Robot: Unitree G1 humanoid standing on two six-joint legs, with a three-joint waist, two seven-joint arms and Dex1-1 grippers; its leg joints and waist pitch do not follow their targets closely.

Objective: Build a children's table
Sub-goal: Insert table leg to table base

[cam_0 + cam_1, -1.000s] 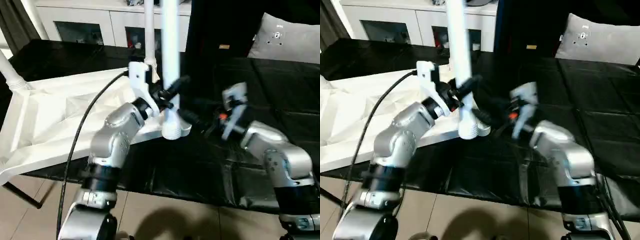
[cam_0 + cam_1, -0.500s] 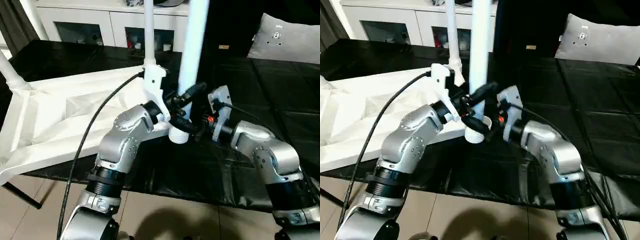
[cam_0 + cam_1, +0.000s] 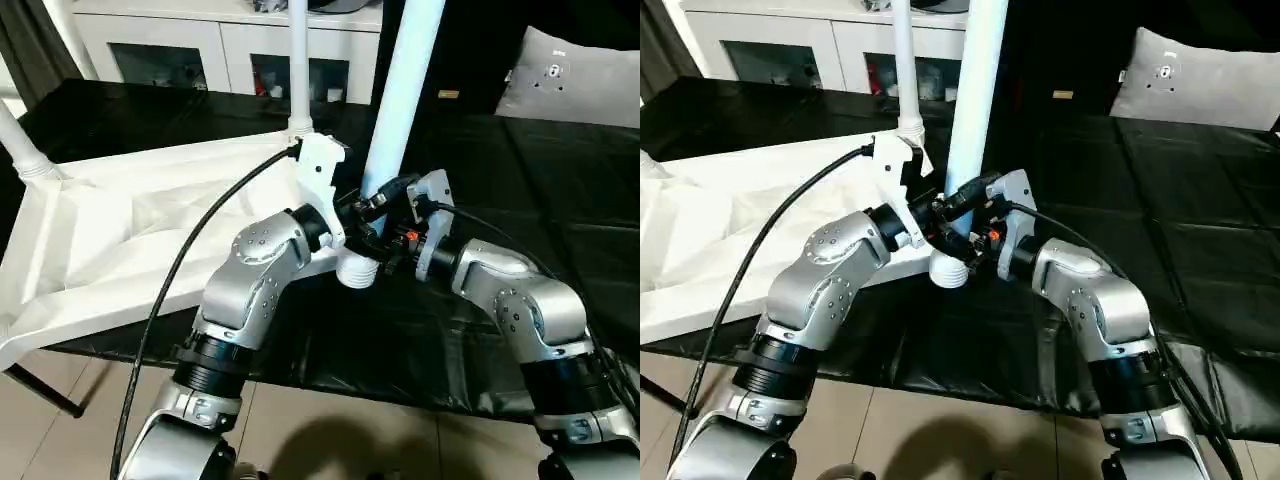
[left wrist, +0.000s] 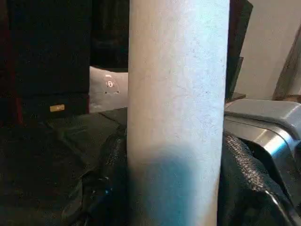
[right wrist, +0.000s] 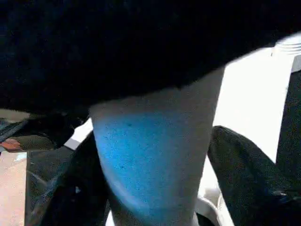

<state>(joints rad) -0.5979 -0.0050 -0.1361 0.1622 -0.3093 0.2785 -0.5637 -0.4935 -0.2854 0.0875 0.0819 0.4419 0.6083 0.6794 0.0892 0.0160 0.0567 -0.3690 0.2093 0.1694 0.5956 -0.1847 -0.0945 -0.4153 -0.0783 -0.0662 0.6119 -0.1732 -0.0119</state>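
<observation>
At the near right corner of the upturned table top (image 3: 130,240), which lies ribbed side up on the black-covered surface (image 3: 520,180), we find a loose leg (image 3: 395,120) held upright but leaning, its threaded end just above the corner socket. The left gripper (image 3: 365,205) pinches the leg low on its shaft; in the left wrist view the tube sits between both fingers (image 4: 244,183). The right gripper (image 3: 392,238) straddles the same leg from the other side; in its wrist view the fingers (image 5: 244,179) flank the tube, but we cannot tell whether they are pressing on it. Another leg (image 3: 298,60) already stands in the far socket.

We judge the step in hand to be seating this leg. To do it well, the tube should be brought plumb over the socket first, the threaded end centred, then pushed and turned with one gripper steadying while the other re-grips; a tilted entry risks cross-threading or shoving the top.

Against a second ago, the right gripper, then well apart from the leg with fingers spread wide, has come in around it and narrowed, and the leg has tipped from near vertical to a lean.
</observation>
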